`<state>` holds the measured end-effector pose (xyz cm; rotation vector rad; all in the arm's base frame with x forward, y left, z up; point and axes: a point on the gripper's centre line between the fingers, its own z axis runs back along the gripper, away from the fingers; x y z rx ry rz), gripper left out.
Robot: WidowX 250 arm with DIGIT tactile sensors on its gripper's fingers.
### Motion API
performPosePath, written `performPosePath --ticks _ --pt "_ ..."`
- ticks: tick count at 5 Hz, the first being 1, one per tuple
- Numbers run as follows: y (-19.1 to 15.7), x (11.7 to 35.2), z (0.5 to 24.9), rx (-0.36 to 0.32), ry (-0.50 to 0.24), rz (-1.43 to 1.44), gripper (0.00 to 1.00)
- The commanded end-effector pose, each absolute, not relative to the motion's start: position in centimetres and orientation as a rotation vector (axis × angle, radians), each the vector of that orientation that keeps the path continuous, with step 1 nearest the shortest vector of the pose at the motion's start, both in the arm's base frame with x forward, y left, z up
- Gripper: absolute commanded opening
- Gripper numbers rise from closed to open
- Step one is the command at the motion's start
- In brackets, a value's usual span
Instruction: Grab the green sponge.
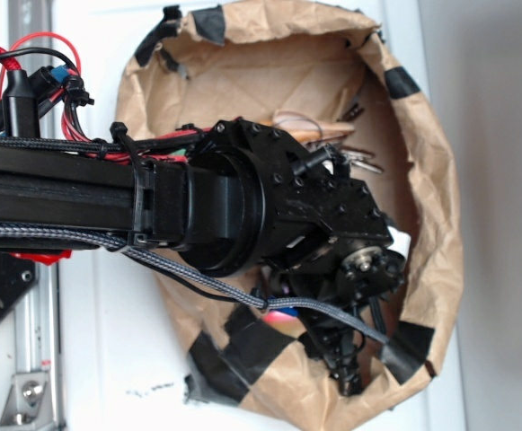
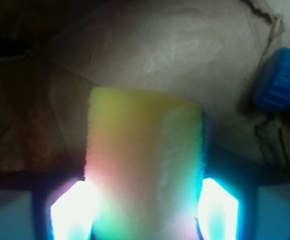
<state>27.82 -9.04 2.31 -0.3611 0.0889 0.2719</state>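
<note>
In the wrist view the green sponge [image 2: 145, 145], a pale yellow foam block, fills the middle of the picture and stands between my gripper's [image 2: 144, 192] two glowing fingers. The left finger [image 2: 72, 210] and the right finger [image 2: 217, 207] press against the block's sides, and the foam narrows slightly between them. The gripper is shut on the sponge. In the exterior view the arm reaches down into a brown paper bag [image 1: 422, 162], the gripper [image 1: 346, 373] sits low near its front rim, and the arm hides the sponge.
A blue bottle cap [image 2: 279, 80] lies to the right of the sponge on the crumpled paper floor. The bag's taped walls ring the gripper closely. Something pink [image 1: 283, 314] and metal keys [image 1: 364, 162] peek out beside the arm.
</note>
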Motion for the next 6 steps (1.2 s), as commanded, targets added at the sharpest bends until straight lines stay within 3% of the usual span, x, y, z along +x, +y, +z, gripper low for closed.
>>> performPosePath --ticks 1,2,4,5,6 --pt "-7.3 29.5 2.9 -0.120 -0.031 0.323 0.00" --pt "-5.1 30.7 4.9 -0.073 -0.094 0.366 0.00" --pt "-1.6 29.4 10.8 -0.009 -0.218 0.345 0.00" --pt "1.1 27.1 14.5 -0.053 -0.168 0.244 0.00" --pt "1.7 25.7 17.3 0.008 -0.140 0.213 0.00"
